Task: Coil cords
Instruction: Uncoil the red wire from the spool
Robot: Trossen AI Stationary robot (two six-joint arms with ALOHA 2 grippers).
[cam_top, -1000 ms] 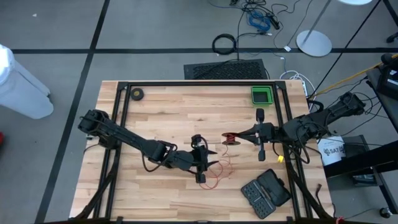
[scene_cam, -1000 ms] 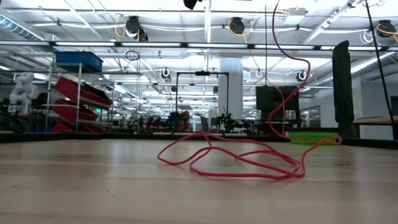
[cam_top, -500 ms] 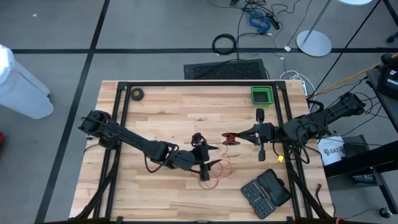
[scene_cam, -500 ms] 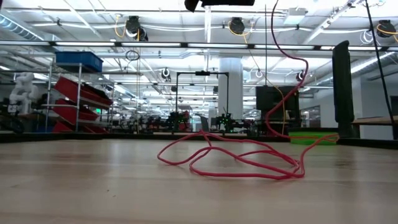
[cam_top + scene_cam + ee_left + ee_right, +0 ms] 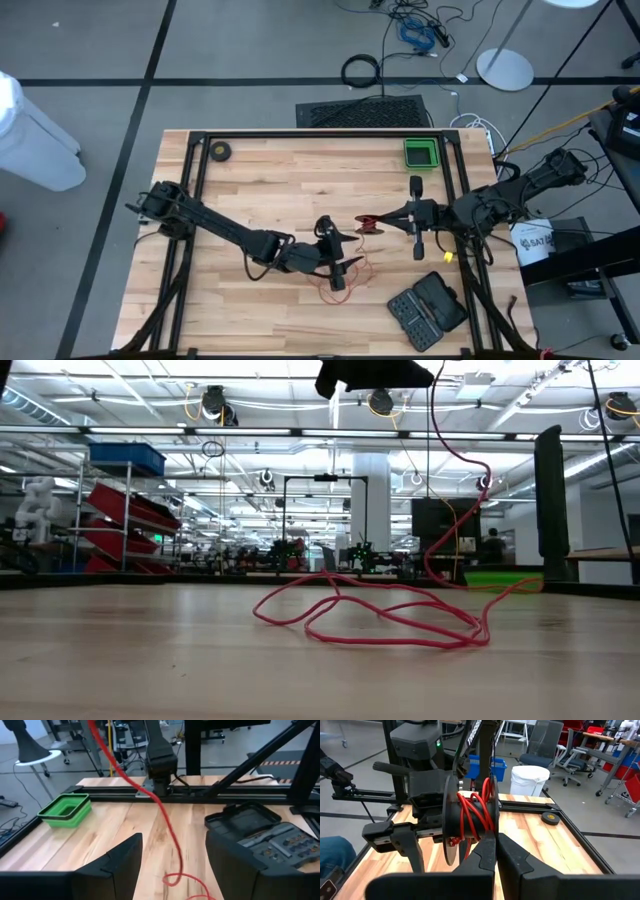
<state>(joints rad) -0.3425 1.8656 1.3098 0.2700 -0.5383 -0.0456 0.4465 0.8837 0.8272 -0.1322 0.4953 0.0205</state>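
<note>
The left hand [image 5: 340, 264] hovered near the middle of the wooden counter [image 5: 260, 180], its two dark fingers [image 5: 112, 867] spread wide with nothing between them touching either pad. In the left wrist view the thin red cord [image 5: 150, 790] ran through the gap between those fingers, slanting down to the counter and ending in a loop close to them. Seen from above, loose turns of that cord [image 5: 345, 285] lay on the wood just beside and under the left hand; the low view showed them as a flat tangle [image 5: 375, 615] on the counter with one strand rising up out of it.

The right hand [image 5: 385, 221] was closed on the small black reel [image 5: 370, 223], held above the counter just right of the left hand. In the right wrist view the reel [image 5: 451, 820] stood on edge between the clamped fingertips, with several turns of red cord already wound round its hub.

A green tray [image 5: 420, 153] sat at the far right of the counter, a black tool case [image 5: 427, 308] lay open at the near right, and a small black ring-shaped roll [image 5: 220, 151] rested at the far left.
</note>
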